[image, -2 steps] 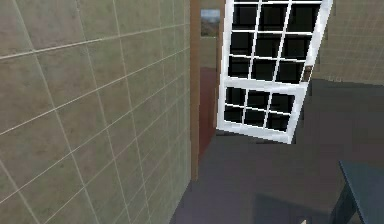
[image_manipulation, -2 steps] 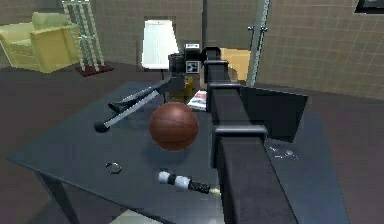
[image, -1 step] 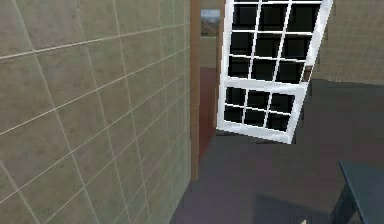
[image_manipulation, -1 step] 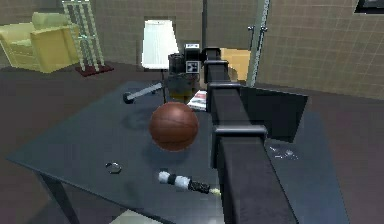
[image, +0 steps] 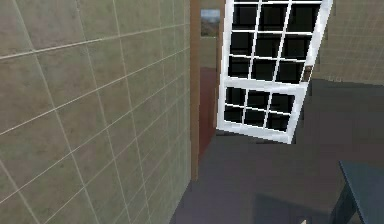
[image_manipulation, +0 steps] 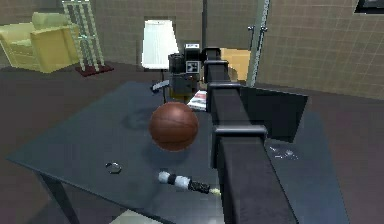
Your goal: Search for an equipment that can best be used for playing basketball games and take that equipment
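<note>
In the arm side view, the arm (image_manipulation: 245, 150) runs up from the bottom edge as a dark bar above the dark worktop (image_manipulation: 70, 140). Nearest me on the worktop, just left of the arm, lies a small white-and-black stick (image_manipulation: 185, 182). Farther left lies a tiny pale bit (image_manipulation: 115, 167) that I cannot make out. Right of the arm lie a few small pale scraps (image_manipulation: 280, 152).

Beyond the stick sits the ball (image_manipulation: 173, 126), round and orange-brown. It rests on the worktop near its middle, just left of the arm. Across the arm from it stands a dark box (image_manipulation: 280, 110). A flat pink-and-white thing (image_manipulation: 198, 98) lies past the ball, close beside the arm.

The pincer (image_manipulation: 176, 85) shows at the arm's far end, farther out than the ball. I cannot tell how its fingers stand. I also cannot tell whether it holds anything, since things on the worktop lie right behind it.

Behind the pincer stands a white lamp (image_manipulation: 155, 45). Far off across the floor I see a white rack (image_manipulation: 85, 35) and a yellow armchair (image_manipulation: 38, 45).

In the forward view, a tiled wall (image: 80, 110) runs close along the left. The worktop's corner pokes in at the bottom right, with dark floor (image: 270, 170) beyond it. Farthest off, a white door (image: 265, 65) with dark panes stands ajar.
</note>
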